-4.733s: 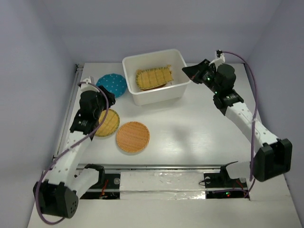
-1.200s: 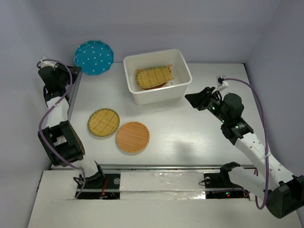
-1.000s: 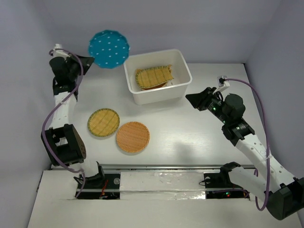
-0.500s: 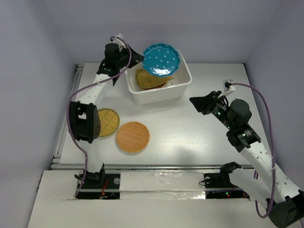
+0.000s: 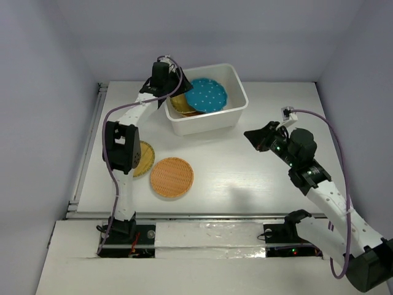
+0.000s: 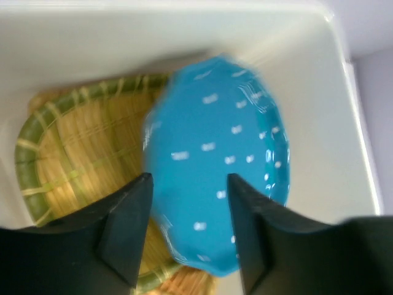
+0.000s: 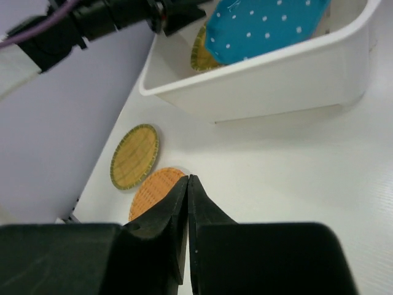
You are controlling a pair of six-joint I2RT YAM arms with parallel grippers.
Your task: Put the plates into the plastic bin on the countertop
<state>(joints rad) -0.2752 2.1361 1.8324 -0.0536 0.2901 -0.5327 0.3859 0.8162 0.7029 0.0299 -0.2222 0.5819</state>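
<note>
The teal plate (image 5: 207,95) with white dots lies tilted in the white plastic bin (image 5: 206,126), on top of woven bamboo plates (image 5: 178,104). My left gripper (image 5: 175,86) is open at the bin's left rim; in the left wrist view (image 6: 187,179) its jaws stand apart and the teal plate (image 6: 215,147) lies free beyond them, over a green-rimmed woven plate (image 6: 73,153). A yellow-green round plate (image 5: 144,161) and an orange round plate (image 5: 172,177) lie on the countertop. My right gripper (image 5: 253,136) is shut and empty, to the right of the bin (image 7: 276,80).
The left arm's upper link (image 5: 120,147) stands over the yellow-green plate's left part. In the right wrist view the yellow-green plate (image 7: 134,155) and orange plate (image 7: 152,192) lie beyond my shut fingers (image 7: 188,179). A metal rail (image 5: 86,147) runs along the countertop's left edge.
My left gripper carried the teal plate from the far left across to the bin, lowered it and opened; the plate now rests in the bin. My right arm drew back slightly.
</note>
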